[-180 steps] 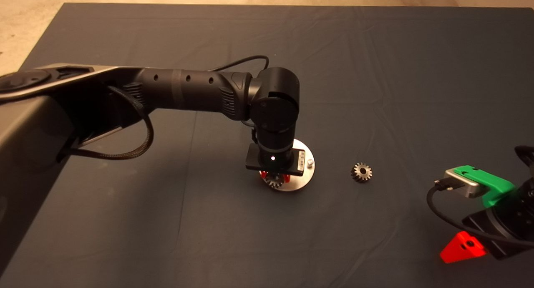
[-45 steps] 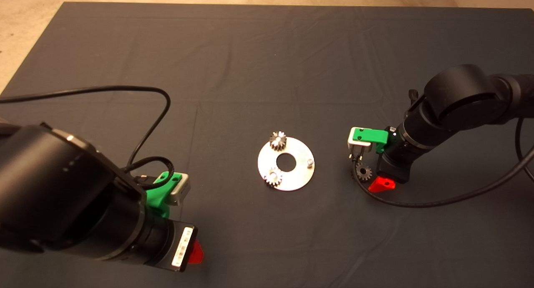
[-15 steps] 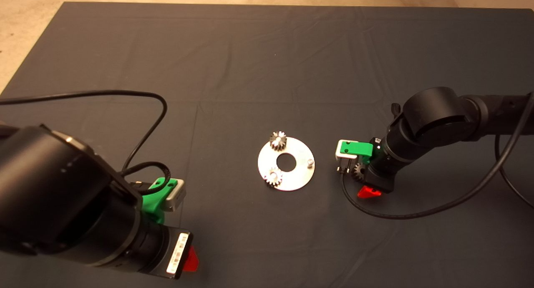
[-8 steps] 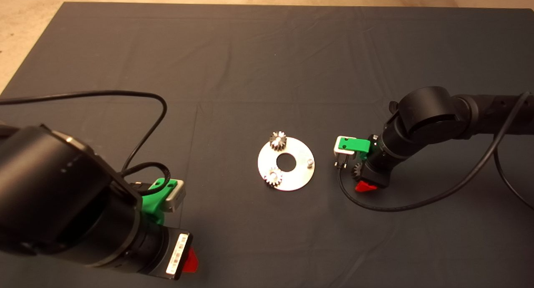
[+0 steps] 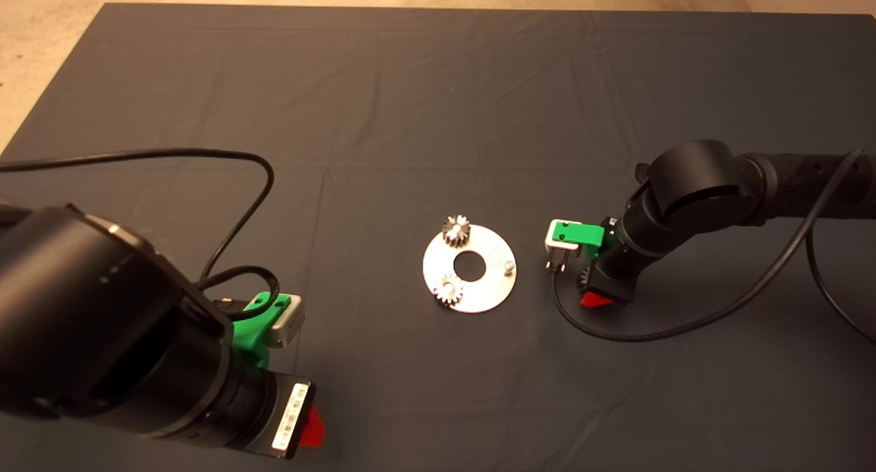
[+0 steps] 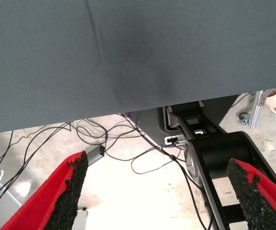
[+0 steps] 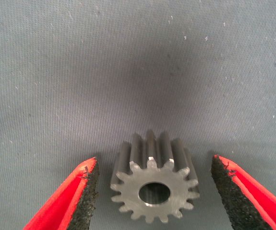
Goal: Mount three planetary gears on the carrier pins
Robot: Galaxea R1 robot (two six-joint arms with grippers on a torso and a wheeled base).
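Observation:
The shiny silver disc (image 5: 479,291) lies mid-mat. Two planetary gears sit on its carrier pins, one at the far side (image 5: 456,230) and one at the near left (image 5: 448,291). The third pin (image 5: 508,267) at the right stands bare. The third gear (image 7: 154,189) lies flat on the mat to the right of the disc, mostly hidden under the wrist in the head view (image 5: 585,279). My right gripper (image 7: 154,191) is open and low over it, one finger on each side, apart from its teeth. My left gripper (image 6: 157,191) is open and parked at the lower left (image 5: 311,424).
Black cables trail across the mat (image 5: 383,96), one (image 5: 226,156) from the left arm and one (image 5: 657,335) looping near the right gripper. The left wrist view looks past the mat's edge at floor cables and a robot base (image 6: 219,158).
My right gripper has moved left and down over the loose gear, which now lies between its open fingers. The left arm has moved away from the disc and parked.

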